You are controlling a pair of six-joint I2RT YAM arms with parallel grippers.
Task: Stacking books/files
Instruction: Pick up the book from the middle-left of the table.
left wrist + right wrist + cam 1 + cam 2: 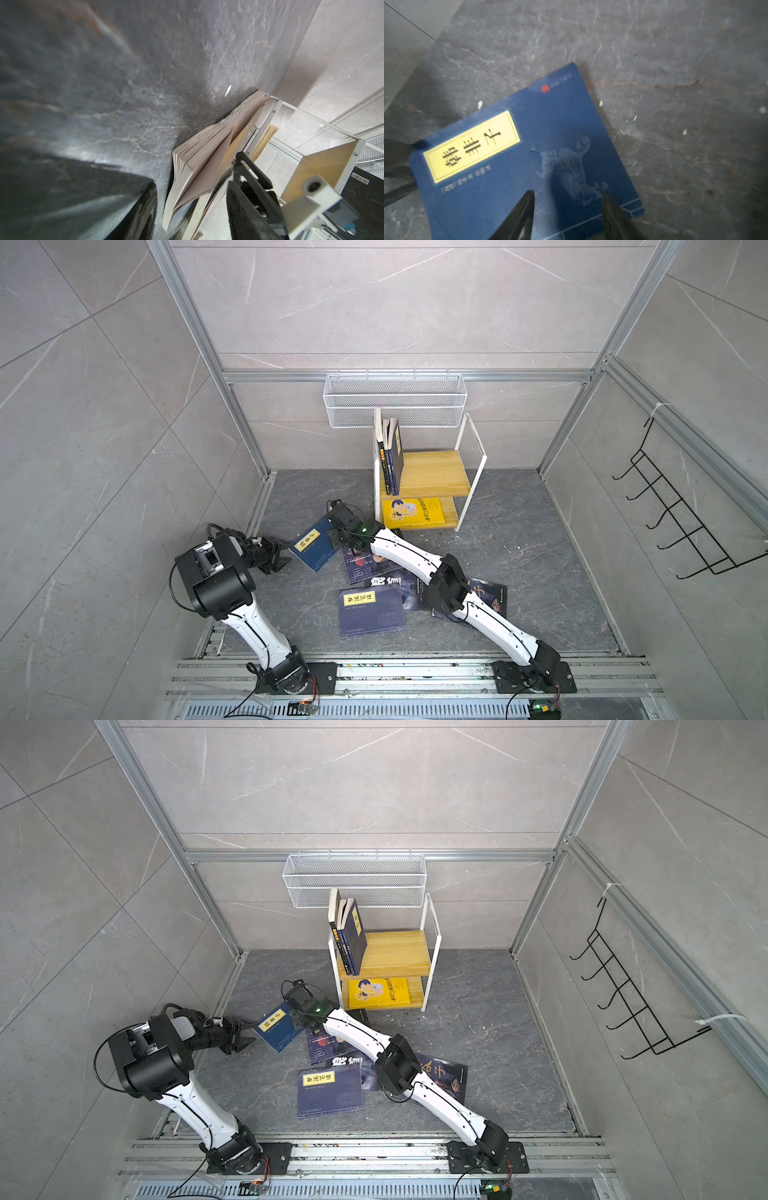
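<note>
Grey marble walls, dark bench. Toward its left edge, the blue book has a corner between the half-open jaws of the left end effector. The right end effector hangs wide above its cover. Best pinch all pages squarely. Five loose books counting it, three upright books, one yellow book.

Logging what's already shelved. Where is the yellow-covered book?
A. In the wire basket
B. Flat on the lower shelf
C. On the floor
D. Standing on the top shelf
B: the yellow book lies flat on the lower wooden shelf, beneath the upright books.
</note>
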